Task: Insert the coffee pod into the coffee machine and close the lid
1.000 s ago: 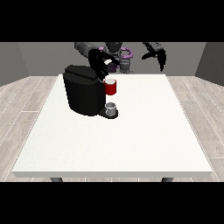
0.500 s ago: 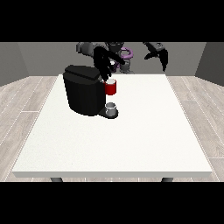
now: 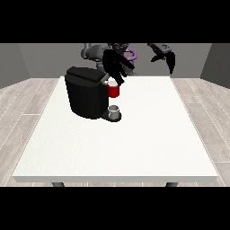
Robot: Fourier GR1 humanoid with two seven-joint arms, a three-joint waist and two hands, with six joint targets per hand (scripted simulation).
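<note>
Front view across a white table (image 3: 134,143). A black coffee machine (image 3: 87,96) is standing on the far left part of the tabletop, its lid (image 3: 85,74) lying across the top of the body. At the machine's front, facing the view's right, a red part (image 3: 113,90) is showing just under the lid's edge; whether this is the coffee pod or part of the brewing head cannot be told. Directly below it, a small grey cup (image 3: 114,111) is sitting on the machine's base plate.

The hand at the view's left (image 3: 115,67) is hanging over the front upper corner of the machine, its dark fingers pointing downward and spreading slightly, with the fingertips reaching to just above the red part. Whether the fingers are touching the lid or the red part cannot be told, and nothing is plainly showing between them. The hand at the view's right (image 3: 164,55) is hovering well apart from the machine, above the table's far edge, with its fingers relaxed and drooping and holding nothing.

Behind the hands, the robot's torso is showing at the top centre, with a purple ring-shaped part (image 3: 131,55) visible beside the arm.
</note>
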